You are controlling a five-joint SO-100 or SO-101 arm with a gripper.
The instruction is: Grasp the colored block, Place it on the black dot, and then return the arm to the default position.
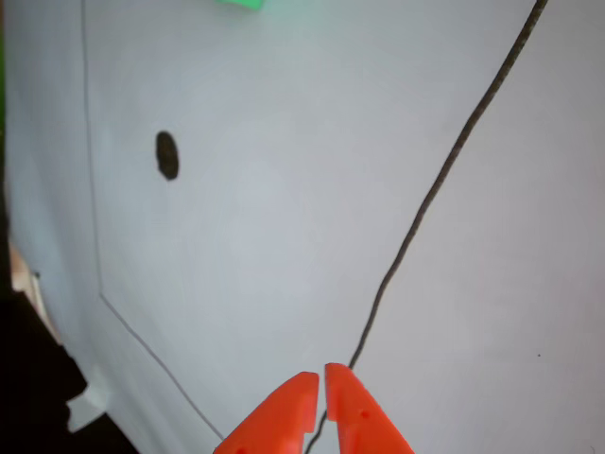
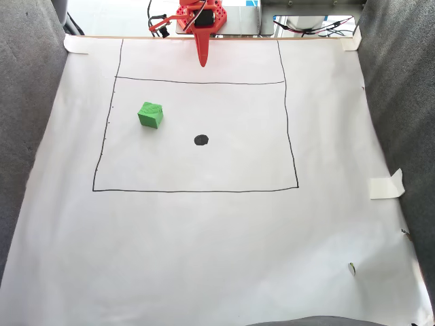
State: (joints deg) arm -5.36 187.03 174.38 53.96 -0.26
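Fixed view: arm (image 2: 198, 15) sits folded at the far edge of the worktop (image 2: 204, 258), which is covered by a white paper sheet. Its orange hand (image 2: 202, 62) points toward the camera and down, tip just short of the upper line of a drawn black rectangle (image 2: 196, 191). The two fingers lie together as one narrow spike; hand clenched, nothing in it. Green block (image 2: 151, 115) rests on the paper inside the rectangle, in its upper left part in this view, well apart from the hand. Black dot (image 2: 201, 140) lies near the rectangle's middle, to the right of and slightly nearer the camera than the block; the two are apart, not touching. Pieces of tape (image 2: 386, 184) hold the sheet at the right edge and at the far corners. Grey fabric flanks the sheet on both sides.

Other view: orange fingers (image 1: 284, 416) enter from the bottom edge, tips pointing up in the frame, almost meeting, only a thin slit between them; nothing gripped. Black dot (image 1: 167, 155) shows upper left on the paper. A sliver of the green block (image 1: 242, 4) is cut off by the top edge. A thin dark drawn line (image 1: 430, 194) runs diagonally from top right down to the fingertips. A drawn pencil-thin line (image 1: 93, 189) runs along the left side.
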